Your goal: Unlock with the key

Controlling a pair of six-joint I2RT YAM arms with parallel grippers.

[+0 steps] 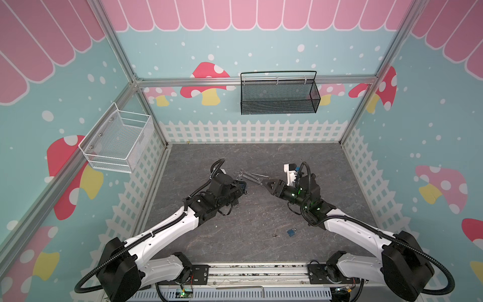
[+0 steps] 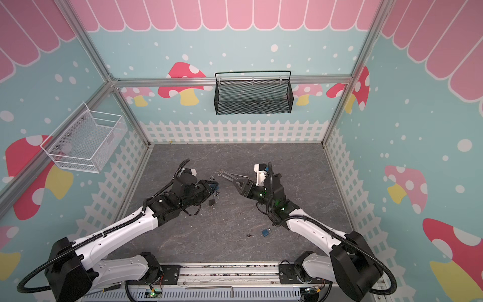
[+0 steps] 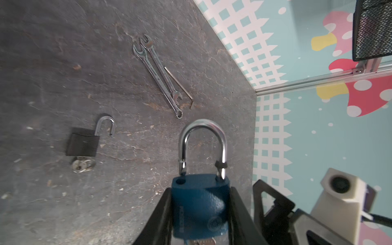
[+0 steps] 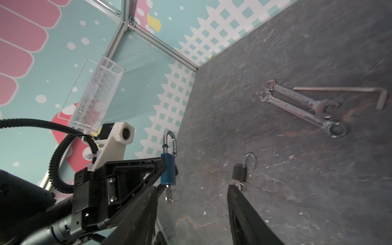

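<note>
step: unlock, shackle (image 3: 203,135) looks sprung | left end effector (image 3: 200,191) clamps blue padlock (image 3: 199,203), lower centre of left wrist view | key (image 4: 169,196) in its base | right end effector (image 4: 193,188) wide, empty | advice: back straight off, don't nudge key

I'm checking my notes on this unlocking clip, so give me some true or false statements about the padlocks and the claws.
1. The left claw grips the blue padlock. True.
2. That padlock's shackle is fully seated in the body. False: one leg is lifted out of its hole.
3. A key sits in the bottom of the blue padlock. True.
4. The right claw is shut on a wrench. False: its jaws stand apart and hold nothing; the wrenches lie on the table.
5. The black padlock on the table is locked. False: its shackle is swung open.
</note>
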